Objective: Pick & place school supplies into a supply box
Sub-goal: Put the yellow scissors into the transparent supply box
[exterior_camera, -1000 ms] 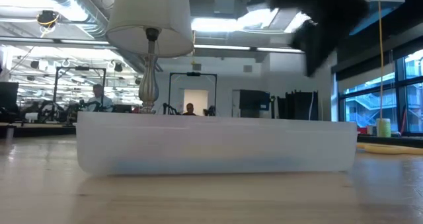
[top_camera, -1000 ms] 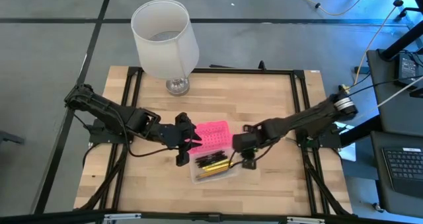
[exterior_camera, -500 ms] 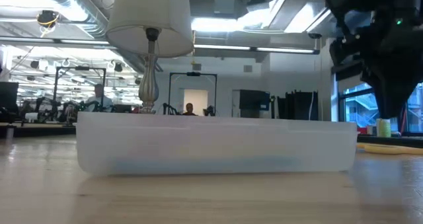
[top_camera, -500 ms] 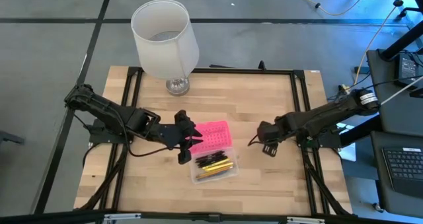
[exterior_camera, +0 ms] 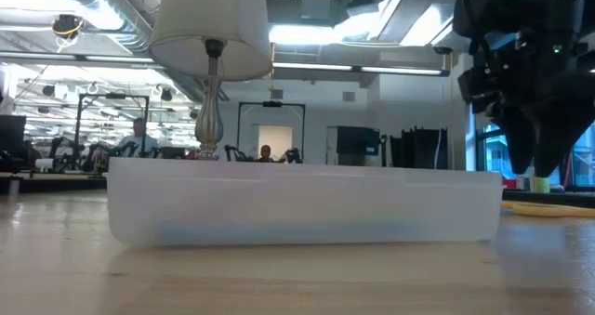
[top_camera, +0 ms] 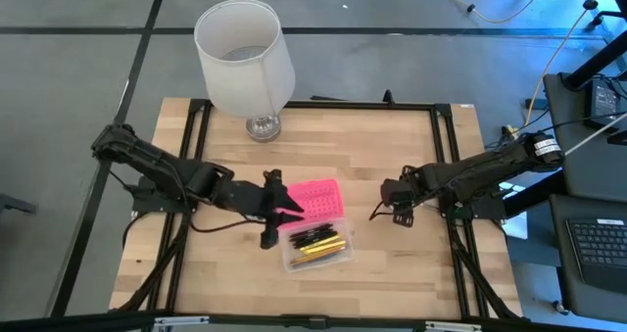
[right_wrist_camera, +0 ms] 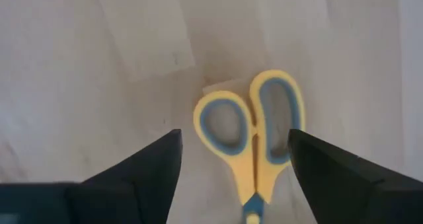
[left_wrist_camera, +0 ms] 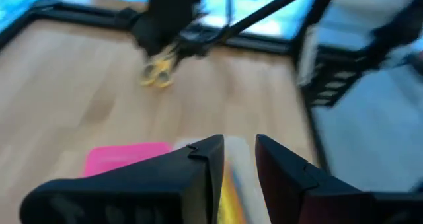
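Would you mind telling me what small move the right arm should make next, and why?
Probably lower the right end effector straight down onto the scissors and close. Its fingers stand open on either side of the yellow handles, which lie flat on the table, outside the supply box. The left end effector waits at the pink lid.

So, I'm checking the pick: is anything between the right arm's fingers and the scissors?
Nothing visible. The right gripper hangs open directly over the scissors, which lie alone on bare table.
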Motion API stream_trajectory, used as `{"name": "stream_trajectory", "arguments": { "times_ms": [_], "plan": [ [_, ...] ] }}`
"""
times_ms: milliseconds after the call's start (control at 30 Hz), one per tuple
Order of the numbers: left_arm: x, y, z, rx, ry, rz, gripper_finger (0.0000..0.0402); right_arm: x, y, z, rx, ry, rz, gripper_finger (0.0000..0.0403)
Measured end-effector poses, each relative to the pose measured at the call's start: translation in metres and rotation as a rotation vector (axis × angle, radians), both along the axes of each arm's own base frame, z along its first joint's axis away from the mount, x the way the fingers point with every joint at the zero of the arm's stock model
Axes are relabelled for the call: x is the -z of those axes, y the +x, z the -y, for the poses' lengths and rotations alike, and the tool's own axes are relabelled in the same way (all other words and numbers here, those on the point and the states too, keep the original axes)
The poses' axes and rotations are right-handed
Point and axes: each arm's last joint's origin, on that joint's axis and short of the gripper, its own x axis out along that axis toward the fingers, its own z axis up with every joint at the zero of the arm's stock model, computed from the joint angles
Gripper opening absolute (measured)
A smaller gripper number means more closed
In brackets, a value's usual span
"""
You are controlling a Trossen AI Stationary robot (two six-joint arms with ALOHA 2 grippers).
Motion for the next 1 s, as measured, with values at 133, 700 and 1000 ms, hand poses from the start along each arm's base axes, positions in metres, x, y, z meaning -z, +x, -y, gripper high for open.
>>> {"name": "stream_trajectory", "arguments": {
  "times_ms": [133, 700, 1000],
  "plan": [
    [0.010, -0.021, -0.010, 0.025, -0.060, 0.113, 0.0081, 0.000, 0.000, 0.004, -0.017, -0.006, -0.006, 0.0270],
    [0.087, -0.110, -0.046, -0.024, -0.137, 0.598, 0.0081, 0.003, 0.002, 0.018, -0.106, 0.011, -0.017, 0.0230],
    [0.098, -0.113, -0.048, -0.083, -0.153, 0.582, 0.0079, 0.012, 0.004, 0.018, -0.104, 0.018, -0.057, 0.0226]
  ]
}}
